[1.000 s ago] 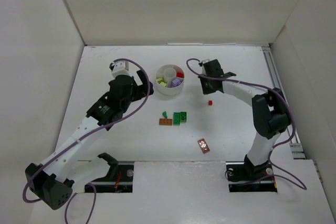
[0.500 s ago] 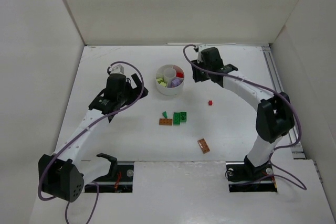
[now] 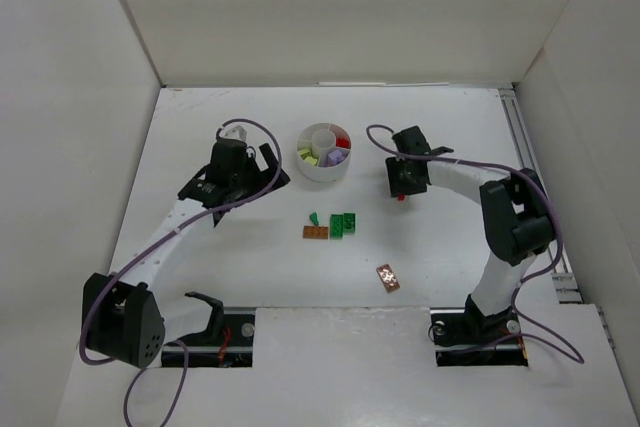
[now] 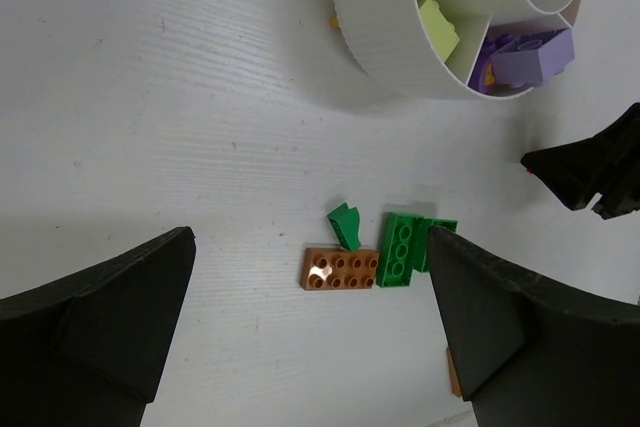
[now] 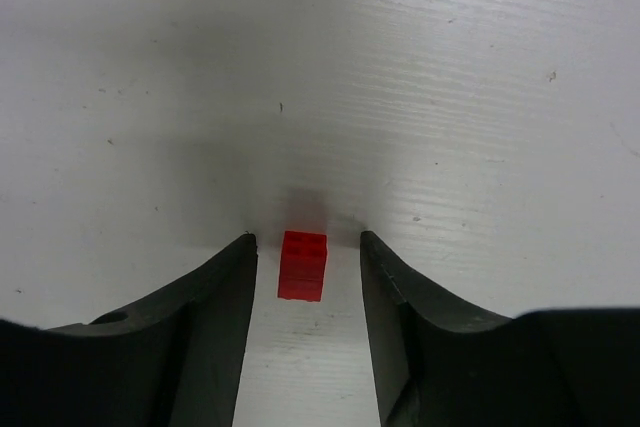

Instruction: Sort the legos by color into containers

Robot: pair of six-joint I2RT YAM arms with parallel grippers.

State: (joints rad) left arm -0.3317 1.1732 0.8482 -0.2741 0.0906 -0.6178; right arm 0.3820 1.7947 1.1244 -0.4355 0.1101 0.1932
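The white round dish (image 3: 322,169) with wedge compartments holds red, pale yellow-green and light purple legos; it also shows in the left wrist view (image 4: 380,42). My right gripper (image 5: 305,247) is open, its fingers on either side of a small red lego (image 5: 302,265) that stands on the table (image 3: 400,196) without touching them. An orange-brown lego (image 3: 315,232), a small green piece (image 3: 315,217) and a green lego (image 3: 343,224) lie mid-table. Another orange-brown lego (image 3: 387,277) lies nearer the front. My left gripper (image 4: 310,277) is open and empty, left of the dish.
White walls enclose the table on three sides. A rail (image 3: 540,197) runs along the right edge. In the left wrist view the right gripper's dark tip (image 4: 590,172) shows at the right.
My right gripper has moved from beside the dish down and right, onto the red lego. My left gripper has moved down toward the table.
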